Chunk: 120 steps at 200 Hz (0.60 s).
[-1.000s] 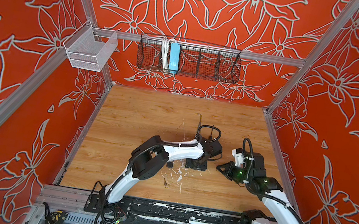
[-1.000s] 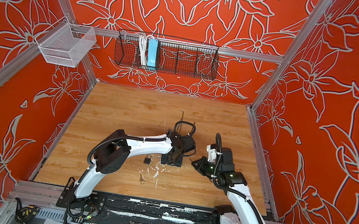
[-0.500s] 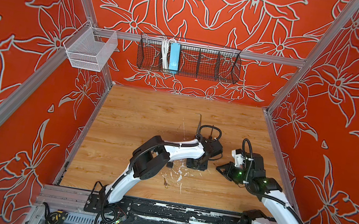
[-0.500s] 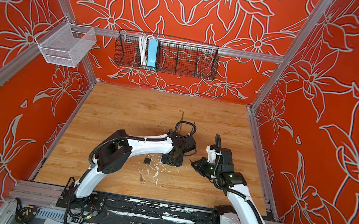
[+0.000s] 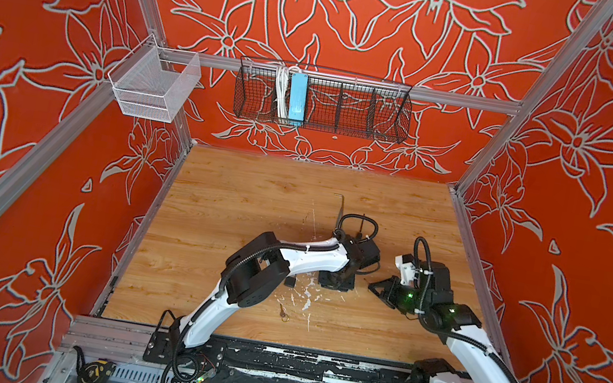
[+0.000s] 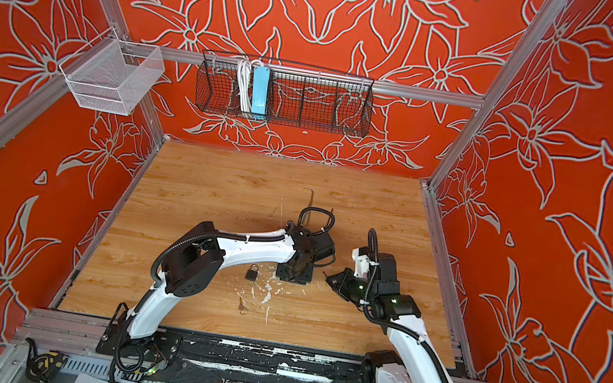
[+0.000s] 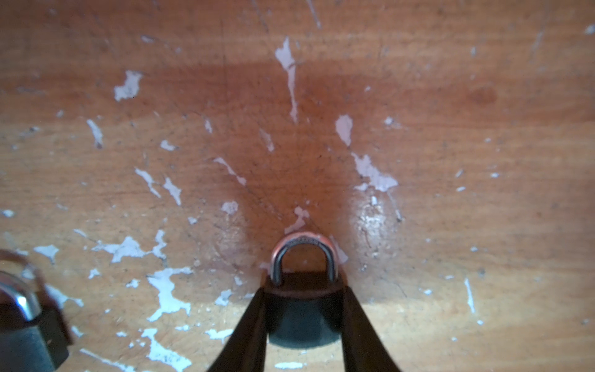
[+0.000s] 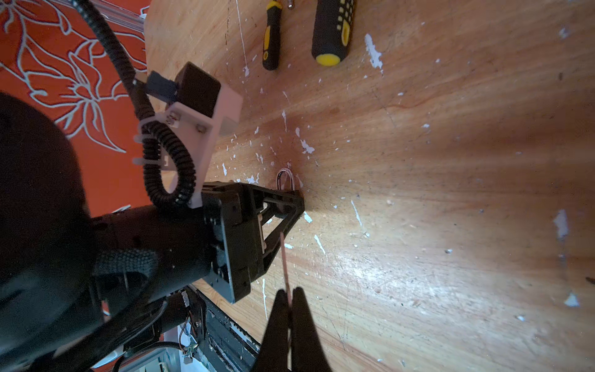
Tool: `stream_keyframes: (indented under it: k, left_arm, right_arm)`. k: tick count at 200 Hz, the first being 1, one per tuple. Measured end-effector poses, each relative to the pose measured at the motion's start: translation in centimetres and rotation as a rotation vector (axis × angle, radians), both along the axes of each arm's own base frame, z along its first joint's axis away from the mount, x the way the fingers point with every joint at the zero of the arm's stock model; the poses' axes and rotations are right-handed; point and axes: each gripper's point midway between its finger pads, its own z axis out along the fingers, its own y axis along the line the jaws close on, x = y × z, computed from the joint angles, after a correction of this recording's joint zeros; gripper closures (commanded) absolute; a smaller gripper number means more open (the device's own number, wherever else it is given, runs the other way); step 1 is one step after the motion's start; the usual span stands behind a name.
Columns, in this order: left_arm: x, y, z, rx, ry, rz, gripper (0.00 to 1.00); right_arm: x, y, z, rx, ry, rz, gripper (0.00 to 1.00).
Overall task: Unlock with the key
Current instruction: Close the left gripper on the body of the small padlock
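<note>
The left gripper (image 7: 304, 290) is pinching the black padlock (image 7: 302, 317) by the sides of its body, down at the scuffed tabletop (image 7: 450, 161), shackle pointing away from the wrist. The right gripper (image 8: 289, 294) is clamping the thin key (image 8: 284, 257), its blade pointing toward the left gripper nearby. A second padlock (image 7: 22, 331) is lying just beside.

Both top views look steeply down from high above and behind the left gripper (image 5: 335, 284) and right gripper (image 5: 375, 287), sharing nearly the whole scene. The left wrist camera sits close behind its fingers, facing the padlock (image 7: 302, 309) between them. The right wrist camera looks past its key (image 8: 285, 261) at that same padlock.
</note>
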Motion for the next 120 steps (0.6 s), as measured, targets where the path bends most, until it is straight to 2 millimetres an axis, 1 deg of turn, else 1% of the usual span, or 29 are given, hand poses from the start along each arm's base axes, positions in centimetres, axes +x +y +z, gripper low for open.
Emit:
stream_keyframes:
  k: [24,45,83,104,120]
  left_arm:
    - [0.1,0.1,0.0,-0.005,-0.003,0.010,0.70]
    - [0.0,0.7,0.1,-0.008,-0.006,0.025,0.74]
    - [-0.6,2.7,0.3,-0.026,-0.014,0.103,0.80]
    - [-0.9,3.9,1.0,-0.057,-0.027,0.165,0.83]
    - [-0.7,4.2,2.1,-0.111,-0.048,0.216,0.85]
  right_arm:
    - [-0.1,0.1,0.1,0.006,-0.001,0.006,1.00]
    - [-0.2,0.2,0.1,0.011,-0.002,0.016,1.00]
    - [-0.6,0.3,0.1,0.005,0.008,0.036,1.00]
    - [-0.9,0.7,0.1,-0.007,0.006,0.057,1.00]
    - [-1.2,1.3,0.3,-0.034,-0.003,0.087,1.00]
